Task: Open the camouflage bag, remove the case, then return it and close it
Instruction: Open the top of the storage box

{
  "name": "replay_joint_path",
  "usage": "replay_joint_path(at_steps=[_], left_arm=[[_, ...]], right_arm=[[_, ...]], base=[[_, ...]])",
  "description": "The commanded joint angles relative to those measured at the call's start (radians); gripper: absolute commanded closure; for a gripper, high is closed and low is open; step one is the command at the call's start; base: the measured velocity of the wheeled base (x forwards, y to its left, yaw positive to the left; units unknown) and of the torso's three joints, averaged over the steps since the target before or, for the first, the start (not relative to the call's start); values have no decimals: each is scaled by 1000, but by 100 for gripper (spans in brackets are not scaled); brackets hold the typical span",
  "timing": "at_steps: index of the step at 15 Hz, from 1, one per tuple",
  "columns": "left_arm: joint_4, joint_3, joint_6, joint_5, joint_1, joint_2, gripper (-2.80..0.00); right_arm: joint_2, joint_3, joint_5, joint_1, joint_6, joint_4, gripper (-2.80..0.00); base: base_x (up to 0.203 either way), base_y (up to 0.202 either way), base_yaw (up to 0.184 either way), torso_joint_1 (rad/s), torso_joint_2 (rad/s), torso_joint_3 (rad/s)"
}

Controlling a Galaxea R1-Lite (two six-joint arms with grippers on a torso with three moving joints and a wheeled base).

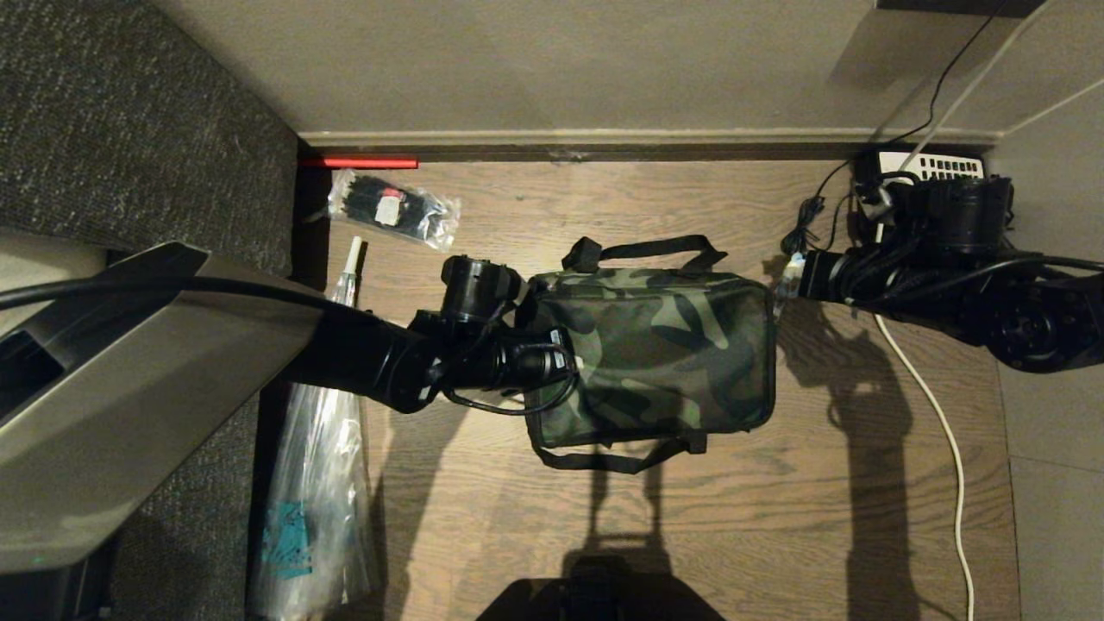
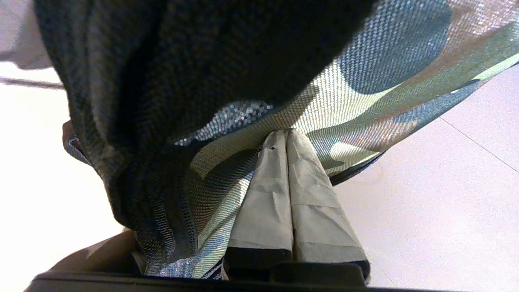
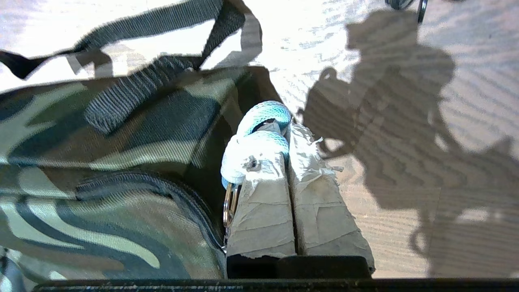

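Note:
The camouflage bag (image 1: 664,345) lies flat and zipped shut on the wooden floor, one black strap handle (image 1: 642,250) behind it and the other in front. My left gripper (image 1: 562,358) is at the bag's left end, shut, its taped fingertips pinching a fold of camouflage fabric (image 2: 324,117). My right gripper (image 1: 780,289) is at the bag's right end, shut on a light blue cord loop (image 3: 265,115). That loop hangs from a metal ring (image 3: 229,207) by the zipper (image 3: 162,184). The case is hidden.
A clear plastic bag of black ties (image 1: 392,207) lies at the back left, and a folded clear plastic umbrella (image 1: 319,483) at the front left. A white cable (image 1: 944,431) runs down the right. A white keypad device (image 1: 936,164) sits by the back wall.

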Motion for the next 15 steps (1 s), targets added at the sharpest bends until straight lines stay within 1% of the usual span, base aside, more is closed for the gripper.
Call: replay_joint_path(at_steps=[1, 5, 9, 12, 13, 15], left_arm=[[0, 0, -3, -2, 0, 1, 0], [1, 2, -5, -2, 0, -2, 0], [3, 2, -5, -2, -5, -4, 0], [3, 3, -7, -2, -8, -8, 0], [3, 3, -7, -2, -9, -8, 0], [3, 5, -8, -2, -12, -8, 0]], right_arm=[[-13, -26, 3, 0, 4, 16, 0], [-13, -84, 6, 0, 6, 62, 0], [-4, -127, 27, 0, 50, 134, 0], [-19, -131, 38, 0, 72, 240, 0], [-31, -136, 57, -2, 74, 287, 0], [-42, -138, 99, -4, 75, 315, 0]], base=[[0, 0, 0, 0, 0, 0], [0, 0, 0, 0, 0, 0], [0, 0, 0, 0, 0, 0], [0, 0, 0, 0, 0, 0], [0, 0, 0, 0, 0, 0], [0, 0, 0, 0, 0, 0]])
